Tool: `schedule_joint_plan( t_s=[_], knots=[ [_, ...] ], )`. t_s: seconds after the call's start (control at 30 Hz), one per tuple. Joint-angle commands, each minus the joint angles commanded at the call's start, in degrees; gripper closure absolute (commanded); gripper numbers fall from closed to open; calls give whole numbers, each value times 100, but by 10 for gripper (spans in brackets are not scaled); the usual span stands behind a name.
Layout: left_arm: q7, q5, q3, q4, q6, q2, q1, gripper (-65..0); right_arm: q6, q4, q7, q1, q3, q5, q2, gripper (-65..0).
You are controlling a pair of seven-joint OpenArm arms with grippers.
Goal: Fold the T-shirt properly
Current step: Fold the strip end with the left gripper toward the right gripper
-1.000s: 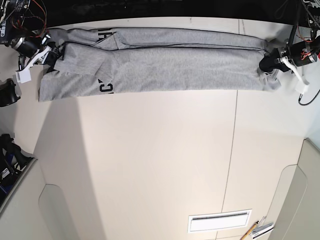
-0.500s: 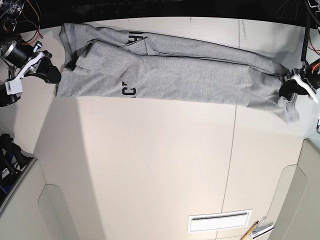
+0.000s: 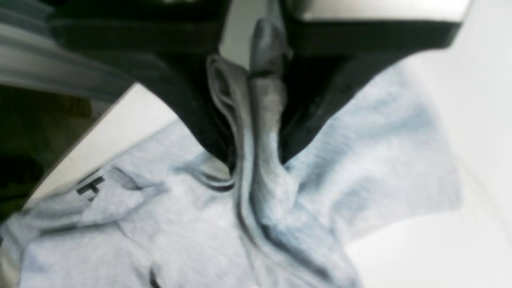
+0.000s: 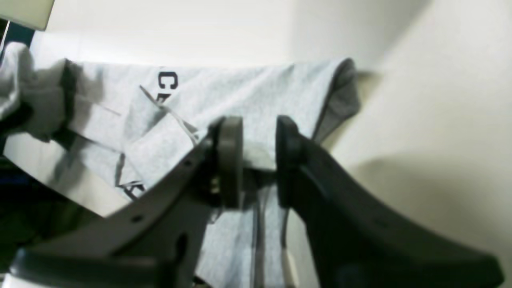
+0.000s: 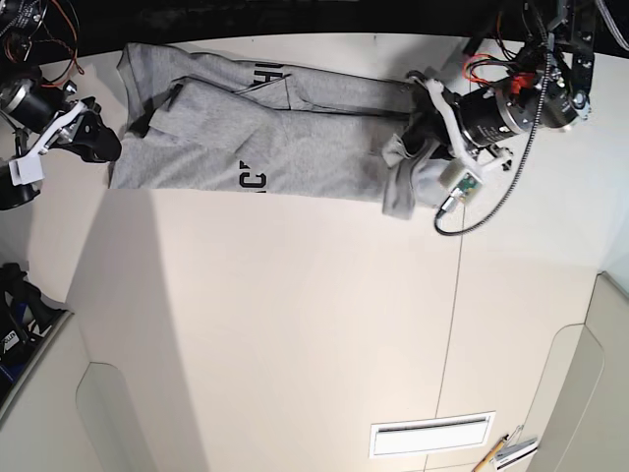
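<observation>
**Cream table, grey shirt pinched at one end**

Left gripper (image 3: 256,132) is clamped on a bunched fold of the T-shirt (image 5: 295,138); blur hides its fingertips. Cloth trails away across the table (image 5: 295,324). Right gripper (image 4: 259,156) stands slightly parted beside the shirt's far end, holding nothing; black lettering beyond is partly folded under.

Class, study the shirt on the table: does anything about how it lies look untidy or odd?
Yes. The T-shirt is a long folded band, but the end held in the left hand is bunched, with a flap drooping at the front edge. Lettering peeks out unevenly. The right hand sits at the other end.
</observation>
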Motion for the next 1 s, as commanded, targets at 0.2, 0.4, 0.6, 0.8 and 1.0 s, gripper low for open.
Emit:
schedule_joint_plan(
  t_s=[0.2, 0.4, 0.6, 0.8, 1.0],
  knots=[
    [-754, 1067, 927, -155, 251, 2, 0, -283, 0, -2, -83, -35, 55, -68, -2, -398],
    [-1237, 931, 992, -411, 243, 214, -13, -410, 0, -120, -120, -181, 55, -179, -7, -414],
    [-1233, 374, 992, -411, 240, 898, -96, -410, 22, -688, -101, -234, 55, -129, -70, -414],
    [-1147, 367, 992, -411, 223, 1220, -96, -410, 81, -892, -140, -236, -109, 22, -321, -413],
    [-817, 365, 992, -409, 225, 1217, -96, -410, 79, -892, -120, -234, -708, 74, -415, -413]
  ],
)
